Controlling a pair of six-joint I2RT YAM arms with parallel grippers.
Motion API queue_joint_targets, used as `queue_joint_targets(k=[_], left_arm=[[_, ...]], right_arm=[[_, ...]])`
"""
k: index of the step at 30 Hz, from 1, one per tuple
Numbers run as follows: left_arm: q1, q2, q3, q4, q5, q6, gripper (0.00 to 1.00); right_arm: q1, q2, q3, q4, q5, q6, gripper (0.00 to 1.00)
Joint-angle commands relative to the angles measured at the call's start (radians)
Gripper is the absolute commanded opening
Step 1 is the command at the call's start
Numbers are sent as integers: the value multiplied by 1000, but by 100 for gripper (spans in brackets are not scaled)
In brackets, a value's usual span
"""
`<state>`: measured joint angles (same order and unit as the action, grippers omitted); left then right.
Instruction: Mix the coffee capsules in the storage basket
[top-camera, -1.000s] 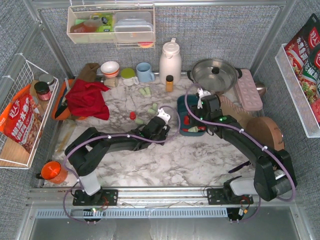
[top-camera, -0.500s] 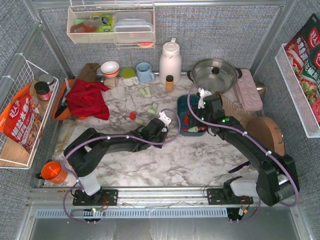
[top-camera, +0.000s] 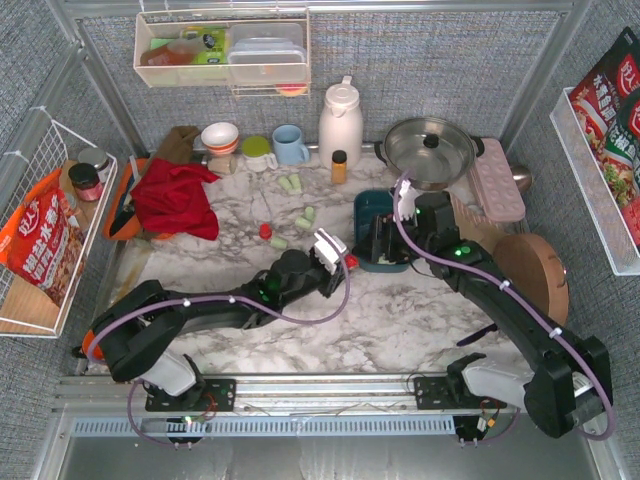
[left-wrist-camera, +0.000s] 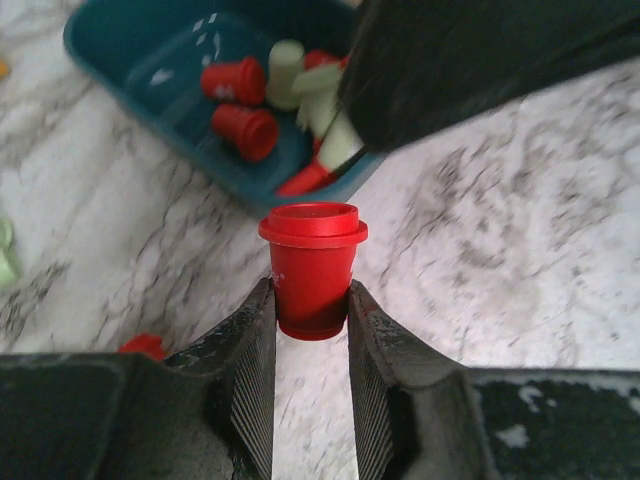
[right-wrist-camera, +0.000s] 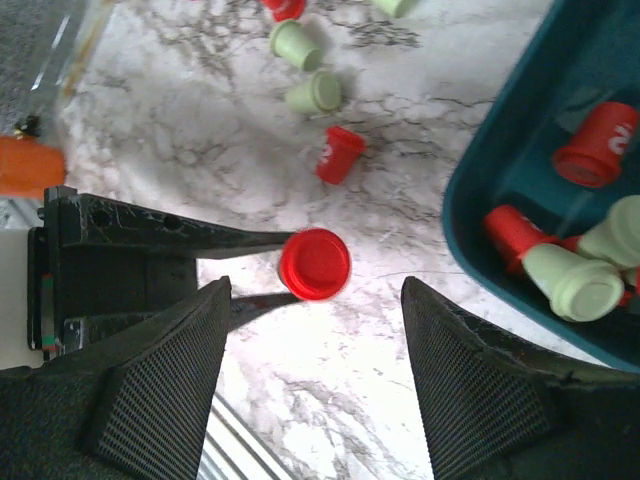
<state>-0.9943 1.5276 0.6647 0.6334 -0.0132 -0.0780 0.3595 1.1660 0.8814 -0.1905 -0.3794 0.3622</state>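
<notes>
My left gripper (left-wrist-camera: 311, 297) is shut on a red coffee capsule (left-wrist-camera: 311, 262), held upright just short of the near left corner of the teal storage basket (left-wrist-camera: 150, 60). In the top view this gripper (top-camera: 341, 260) is left of the basket (top-camera: 372, 208). The basket holds several red and mint green capsules (left-wrist-camera: 243, 103). My right gripper (right-wrist-camera: 315, 345) is open and empty above the basket's left edge (right-wrist-camera: 520, 130), looking down on the held capsule (right-wrist-camera: 315, 264). Loose green capsules (top-camera: 290, 183) and a red one (top-camera: 265, 230) lie on the table to the left.
An amber bottle (top-camera: 339, 165), a white thermos (top-camera: 340, 120) and a steel pot (top-camera: 430, 148) stand behind the basket. A pink tray (top-camera: 497, 178) is at the right, a red cloth (top-camera: 175, 195) at the left, an orange cup (top-camera: 105, 345) near the left arm's base.
My left arm has stretched to the right, closing on the red capsule and lifting it beside the basket's near left corner. My right gripper has moved up and a little to the left.
</notes>
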Motion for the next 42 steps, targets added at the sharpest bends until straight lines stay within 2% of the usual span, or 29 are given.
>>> queue_joint_targets(k=[1, 8, 12, 21, 22, 25, 30, 33, 37, 42], left_arm=[[-21, -14, 2, 171, 26, 45, 30], [-40, -33, 2, 227, 29, 56, 30], [-46, -41, -7, 252, 27, 60, 29], [-49, -46, -21, 274, 26, 64, 31], [-49, -47, -23, 277, 22, 63, 34], [-49, -49, -33, 286, -7, 55, 53], [-50, -65, -69, 309, -84, 43, 97], [-49, -89, -98, 311, -135, 30, 99], [-48, -129, -148, 296, -227, 0, 99], [-47, -166, -201, 244, -344, -41, 99]], right_arm=[[9, -22, -7, 42, -89, 47, 73], [16, -25, -28, 58, -114, 69, 72], [20, -16, -38, 73, -126, 84, 68], [24, 7, -41, 100, -142, 118, 45], [24, 10, -42, 102, -142, 120, 39], [24, 13, -43, 106, -124, 126, 27], [23, 22, -35, 81, -40, 95, 13], [22, 34, -12, 26, 66, 41, 10], [19, 61, 15, -56, 290, -75, 8], [1, 156, 49, -60, 478, -157, 8]])
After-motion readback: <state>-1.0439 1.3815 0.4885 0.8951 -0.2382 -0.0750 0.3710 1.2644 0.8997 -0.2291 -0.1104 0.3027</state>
